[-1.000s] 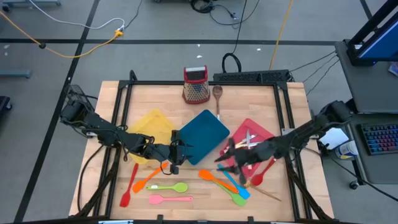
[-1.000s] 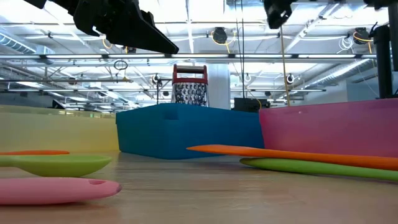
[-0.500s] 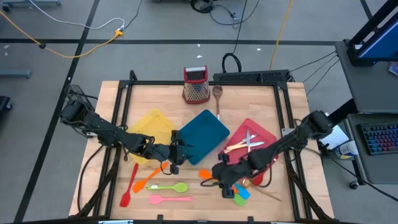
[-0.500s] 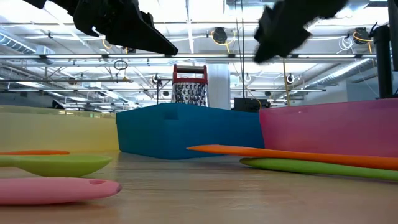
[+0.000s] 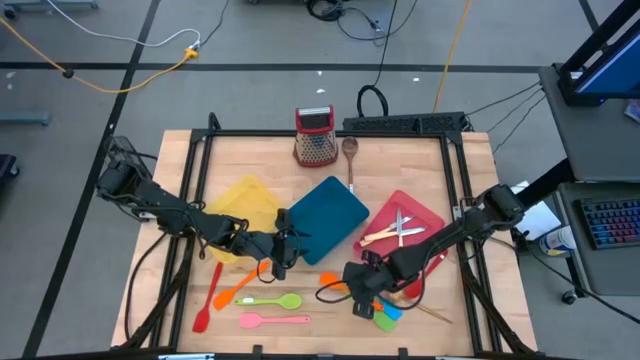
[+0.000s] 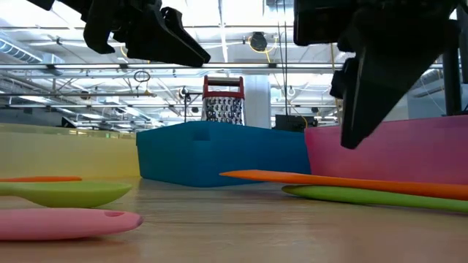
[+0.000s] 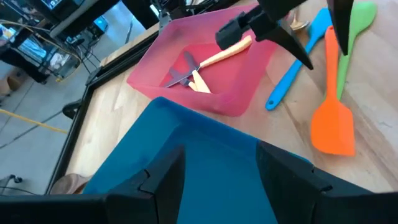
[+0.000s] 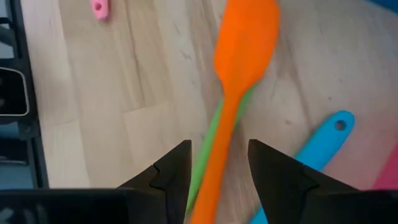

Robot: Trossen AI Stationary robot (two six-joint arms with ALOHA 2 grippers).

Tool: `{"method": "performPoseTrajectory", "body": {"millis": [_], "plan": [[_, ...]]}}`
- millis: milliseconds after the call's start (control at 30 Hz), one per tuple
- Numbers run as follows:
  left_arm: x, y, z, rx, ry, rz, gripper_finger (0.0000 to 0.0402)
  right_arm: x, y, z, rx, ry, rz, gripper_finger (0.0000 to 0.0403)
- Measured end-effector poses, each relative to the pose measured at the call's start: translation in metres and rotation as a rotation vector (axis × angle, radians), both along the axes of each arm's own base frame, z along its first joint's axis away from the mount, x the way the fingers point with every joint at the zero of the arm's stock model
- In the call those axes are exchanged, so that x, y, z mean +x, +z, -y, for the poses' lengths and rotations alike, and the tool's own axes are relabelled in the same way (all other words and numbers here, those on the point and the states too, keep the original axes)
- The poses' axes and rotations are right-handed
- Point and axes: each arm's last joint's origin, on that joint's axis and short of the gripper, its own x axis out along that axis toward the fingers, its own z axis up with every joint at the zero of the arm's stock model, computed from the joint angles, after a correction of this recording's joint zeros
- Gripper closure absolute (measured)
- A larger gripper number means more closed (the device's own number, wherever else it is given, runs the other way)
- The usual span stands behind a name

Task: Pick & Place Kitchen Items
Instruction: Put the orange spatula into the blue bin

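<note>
Now the right claw (image 5: 360, 290) has swung down over the orange spatula (image 8: 239, 74).

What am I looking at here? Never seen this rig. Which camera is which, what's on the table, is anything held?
Two dark robot arms work at a wooden table. One camera looks straight down, one sits at table-top height, and one rides on each wrist.

On the table lie a yellow tray, a teal tray and a red tray with cutlery in it, plus loose plastic utensils and a grater at the back.

The left gripper hovers open at the teal tray's edge, holding nothing. The right gripper is open just above an orange spatula, which lies on a green spatula beside a blue spatula, fingers either side of its handle, not gripping it.
</note>
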Motion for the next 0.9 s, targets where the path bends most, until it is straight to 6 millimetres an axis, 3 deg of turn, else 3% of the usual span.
{"method": "performPoseTrajectory", "body": {"millis": [333, 700, 900], "plan": [[0.000, 0.000, 0.000, 0.003, -0.001, 0.000, 0.0199, -0.001, -0.001, -0.003, 0.012, -0.006, -0.003, 0.0252], [0.000, 0.000, 0.000, -0.004, 0.003, 0.000, 0.0199, 0.002, -0.032, -0.007, -0.018, 0.059, -0.105, 0.0252], [0.000, 0.000, 0.000, -0.004, 0.002, -0.001, 0.0199, 0.002, -0.032, -0.008, -0.017, 0.069, -0.098, 0.0254]]}}
